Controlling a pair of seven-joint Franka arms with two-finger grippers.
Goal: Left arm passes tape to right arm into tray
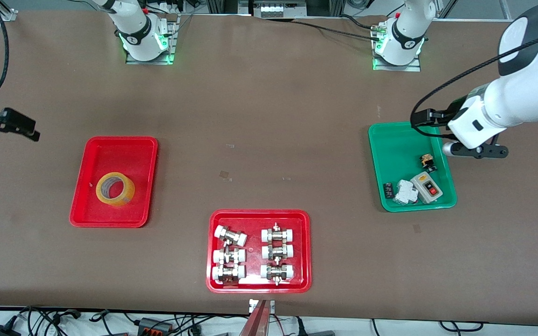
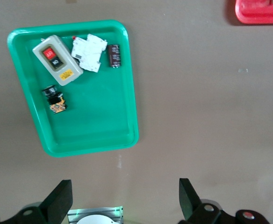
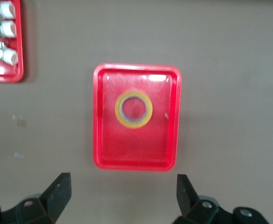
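The tape [image 1: 115, 189], a translucent yellow roll, lies flat in the plain red tray [image 1: 110, 149] toward the right arm's end of the table. The right wrist view looks down on the tape [image 3: 133, 109] near the middle of the tray [image 3: 136, 151]. My right gripper [image 1: 5, 123] hangs over bare table beside that tray, open and empty [image 3: 122, 196]. Over the table at the edge of the green tray, my left gripper [image 1: 479, 151] is also open with nothing between its fingers [image 2: 125, 205].
A green tray [image 1: 399, 149] with a switch box and small electrical parts sits toward the left arm's end [image 2: 104, 121]. A red tray of metal-and-white pipe fittings [image 1: 259, 215] stands near the table's front edge, midway between the two.
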